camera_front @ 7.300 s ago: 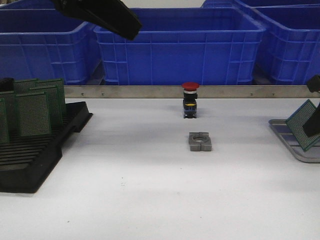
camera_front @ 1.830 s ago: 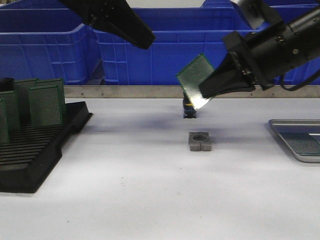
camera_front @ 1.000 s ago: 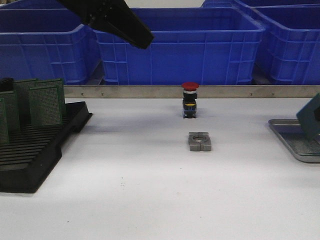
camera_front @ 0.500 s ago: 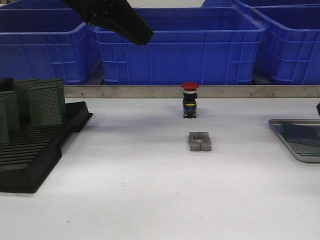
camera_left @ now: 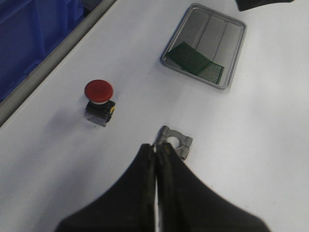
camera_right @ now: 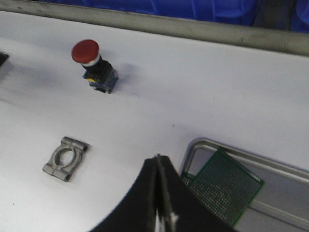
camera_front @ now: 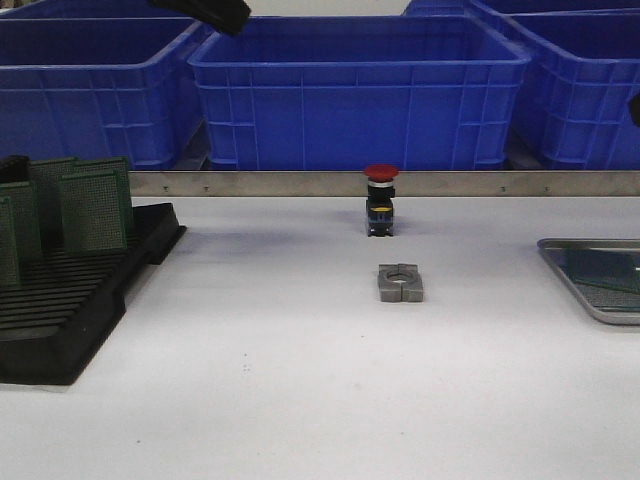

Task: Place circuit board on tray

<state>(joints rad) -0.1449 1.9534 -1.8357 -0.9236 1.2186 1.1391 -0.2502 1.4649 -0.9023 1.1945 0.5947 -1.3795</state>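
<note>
The silver-grey tray (camera_front: 585,300) lies at the table's right edge. Green circuit boards (camera_front: 608,270) lie flat in it. The left wrist view shows the tray (camera_left: 215,31) with two boards (camera_left: 189,57) overlapping at one end. The right wrist view shows the tray's rim (camera_right: 231,149) and one board (camera_right: 224,186) beside my right gripper (camera_right: 157,157), which is shut and empty, above the table next to the tray. My left gripper (camera_left: 155,148) is shut and empty, high above the table's middle. Only its tip (camera_front: 215,10) shows in the front view.
A black slotted rack (camera_front: 70,300) with several upright green boards (camera_front: 90,210) stands at the left. A red push button (camera_front: 380,200) and a grey metal clamp (camera_front: 400,282) sit mid-table. Blue bins (camera_front: 360,90) stand behind a metal rail (camera_front: 250,183).
My right gripper carried a board from mid-table to the tray, left it lying flat there and lifted away. My left arm rose almost out of the front view.
</note>
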